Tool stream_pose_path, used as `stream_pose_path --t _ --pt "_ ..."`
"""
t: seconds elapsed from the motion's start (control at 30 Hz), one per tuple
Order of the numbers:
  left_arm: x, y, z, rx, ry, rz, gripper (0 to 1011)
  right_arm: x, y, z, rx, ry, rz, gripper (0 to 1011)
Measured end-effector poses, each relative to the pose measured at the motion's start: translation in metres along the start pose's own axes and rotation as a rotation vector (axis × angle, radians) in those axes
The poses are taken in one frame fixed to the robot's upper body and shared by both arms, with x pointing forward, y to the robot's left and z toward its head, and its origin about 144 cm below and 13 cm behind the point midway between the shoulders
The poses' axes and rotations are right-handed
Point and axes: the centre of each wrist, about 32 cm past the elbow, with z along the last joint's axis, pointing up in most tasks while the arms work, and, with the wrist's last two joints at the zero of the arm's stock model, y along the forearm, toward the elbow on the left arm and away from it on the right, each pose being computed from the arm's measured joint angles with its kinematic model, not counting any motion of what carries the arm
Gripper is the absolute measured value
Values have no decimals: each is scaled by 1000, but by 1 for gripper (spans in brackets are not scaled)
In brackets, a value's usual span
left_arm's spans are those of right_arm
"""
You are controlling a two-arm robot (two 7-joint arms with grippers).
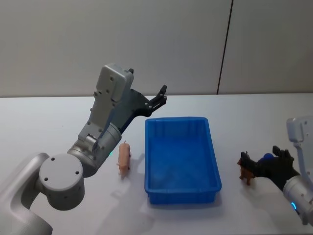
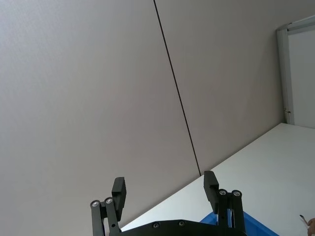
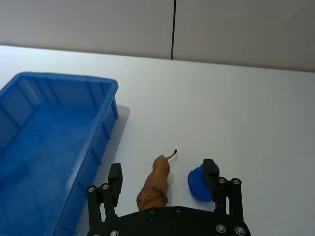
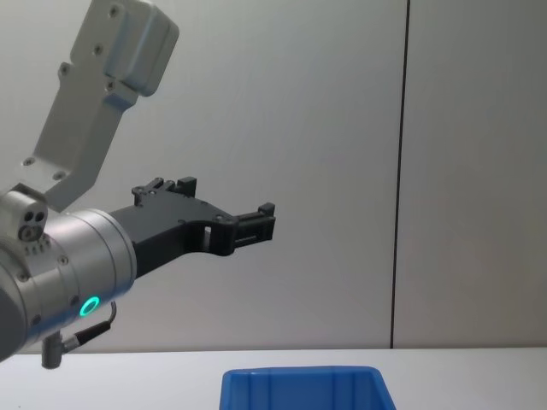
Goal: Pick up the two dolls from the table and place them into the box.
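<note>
Slightly glossy blue plastic box point(image 1: 182, 198), smooth matt white desk point(image 1: 49, 117), pink doll point(image 1: 124, 159) left of it smooth like plastic, brown doll point(image 1: 247, 171) on the right dull and moulded, left pincer point(image 1: 163, 95) matt black.

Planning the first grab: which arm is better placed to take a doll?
Right. The right gripper sits low and open around the brown animal doll. The left gripper is raised toward the wall, away from the pink pig doll.
</note>
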Motion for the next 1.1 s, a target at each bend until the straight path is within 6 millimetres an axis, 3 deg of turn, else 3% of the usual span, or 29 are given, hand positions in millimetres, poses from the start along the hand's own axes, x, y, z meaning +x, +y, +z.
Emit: stream_pose_path --t 0.73,1.1 --pt "0 0 0 0 0 0 1001 -4 11 -22 -119 -22 23 998" --pt "0 0 0 0 0 0 1001 -6 14 -30 -147 -35 23 719"
